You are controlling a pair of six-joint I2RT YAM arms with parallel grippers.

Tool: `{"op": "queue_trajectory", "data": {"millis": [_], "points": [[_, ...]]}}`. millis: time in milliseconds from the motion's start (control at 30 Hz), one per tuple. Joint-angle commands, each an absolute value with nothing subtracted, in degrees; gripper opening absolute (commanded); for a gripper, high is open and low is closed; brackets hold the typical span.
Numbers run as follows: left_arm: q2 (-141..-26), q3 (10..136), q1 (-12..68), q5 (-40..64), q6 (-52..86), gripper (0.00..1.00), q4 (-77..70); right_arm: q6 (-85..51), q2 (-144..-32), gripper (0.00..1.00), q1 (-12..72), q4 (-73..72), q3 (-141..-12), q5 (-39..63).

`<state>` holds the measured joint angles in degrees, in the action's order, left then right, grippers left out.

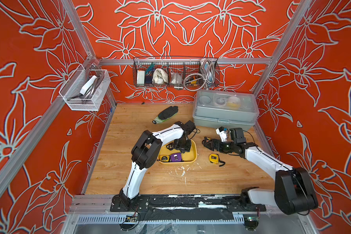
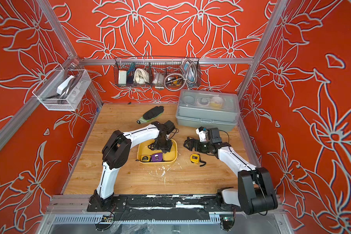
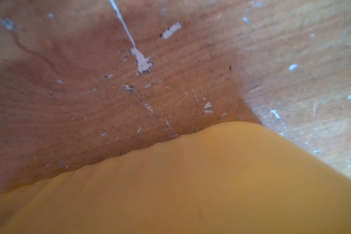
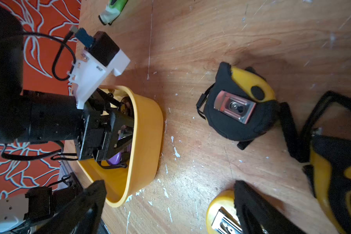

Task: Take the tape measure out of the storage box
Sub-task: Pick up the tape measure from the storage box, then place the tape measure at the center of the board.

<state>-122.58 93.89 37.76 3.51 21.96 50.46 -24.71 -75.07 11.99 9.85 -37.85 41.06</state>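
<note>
Two tape measures side by side at the near end of the storage box (image 1: 192, 157), mid-table: black-and-yellow tape measure (image 1: 163, 158) on the left, purple tape measure (image 1: 176, 157) right beside it. Down inside the far half of the same box, left gripper (image 1: 181, 149), pointing downward. Fingers masked by its own body from above and too crowded in the right wrist view, so cannot tell whether spread, pressed together or pinching anything. Right of the box and apart from its rim, on the wooden table (image 1: 130, 172): loose yellow tape measure (image 1: 214, 158), strap trailing. Beyond it, toward the back wall, right gripper (image 1: 205, 143) — tilted halfway down over the table, fingers spread wide. Far right corner: grey case (image 1: 225, 115), lid shut.
</note>
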Motion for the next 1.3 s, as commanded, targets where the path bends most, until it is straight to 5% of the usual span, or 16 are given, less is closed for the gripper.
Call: {"op": "queue_trajectory", "data": {"millis": [0, 267, 633, 1267], "points": [[-120.4, 91.5, 37.3, 5.4, 19.9, 0.58, 49.2, -25.4, -76.2, 1.00, 12.2, 5.1, -35.4, 48.5], [-110.8, 87.6, 37.4, 7.7, 12.1, 0.56, 51.8, -33.5, -80.8, 1.00, 12.3, -4.0, -36.5, 57.6], [-101.1, 85.4, 38.1, 11.2, 4.6, 0.56, 53.9, -35.1, -86.6, 1.00, 16.8, 2.3, -47.2, 66.2], [-98.4, 86.5, 40.8, 15.6, 2.3, 0.56, 52.1, -43.5, -93.1, 0.77, 27.6, -6.2, -49.9, 67.7]]}}
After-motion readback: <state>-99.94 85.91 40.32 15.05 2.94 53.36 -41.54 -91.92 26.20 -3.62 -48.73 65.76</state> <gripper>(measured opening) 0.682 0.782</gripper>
